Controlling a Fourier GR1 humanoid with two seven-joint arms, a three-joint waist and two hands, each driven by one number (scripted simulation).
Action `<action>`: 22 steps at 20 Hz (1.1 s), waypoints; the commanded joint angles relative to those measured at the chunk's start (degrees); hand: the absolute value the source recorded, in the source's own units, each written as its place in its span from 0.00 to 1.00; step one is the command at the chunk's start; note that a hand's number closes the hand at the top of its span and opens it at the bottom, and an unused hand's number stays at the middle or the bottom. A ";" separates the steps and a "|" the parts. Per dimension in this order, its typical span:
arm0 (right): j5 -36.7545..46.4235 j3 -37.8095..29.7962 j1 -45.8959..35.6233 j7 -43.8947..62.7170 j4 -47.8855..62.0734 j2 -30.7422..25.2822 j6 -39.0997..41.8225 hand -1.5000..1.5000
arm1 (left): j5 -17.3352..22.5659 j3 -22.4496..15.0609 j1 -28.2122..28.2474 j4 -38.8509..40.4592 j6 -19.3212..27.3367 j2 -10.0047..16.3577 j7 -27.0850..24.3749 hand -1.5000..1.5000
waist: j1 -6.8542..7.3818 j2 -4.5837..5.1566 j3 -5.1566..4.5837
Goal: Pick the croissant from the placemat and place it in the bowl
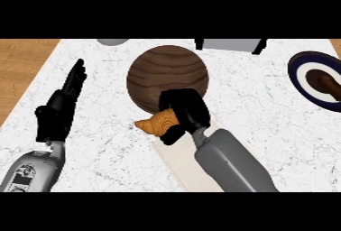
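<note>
The golden-brown croissant (154, 123) is held in my right hand (184, 113), whose fingers and thumb curl round it; only its left end shows. It hangs at the near rim of the dark wooden bowl (166, 71), above the far end of the pale placemat (180, 167). My right hand overlaps the bowl's near edge. My left hand (58, 113) rests open at the left, fingers straight and pointing away, well clear of the bowl.
A dark blue plate (313, 74) with a white ring and a brown item on it sits at the right edge. A grey appliance (230, 44) and a grey round object (113, 41) stand at the far edge. Wooden surface borders the marble counter on the left.
</note>
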 commanded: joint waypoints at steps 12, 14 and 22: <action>6.36 6.49 -18.05 43.37 2.37 0.10 -30.63 1.00 | -0.37 -0.71 -4.50 2.53 -1.24 -0.49 0.04 0.50 | 2.45 0.83 -0.56; 7.87 6.13 -21.23 47.17 5.08 0.09 -33.36 1.00 | -0.92 -1.85 -4.53 2.65 -0.79 -1.62 0.47 0.50 | 2.14 0.99 -0.51; 13.46 7.22 -27.83 52.98 16.75 0.08 -40.99 1.00 | -1.48 -1.20 -3.57 3.50 0.04 -1.98 -1.17 0.50 | 0.44 1.25 -0.46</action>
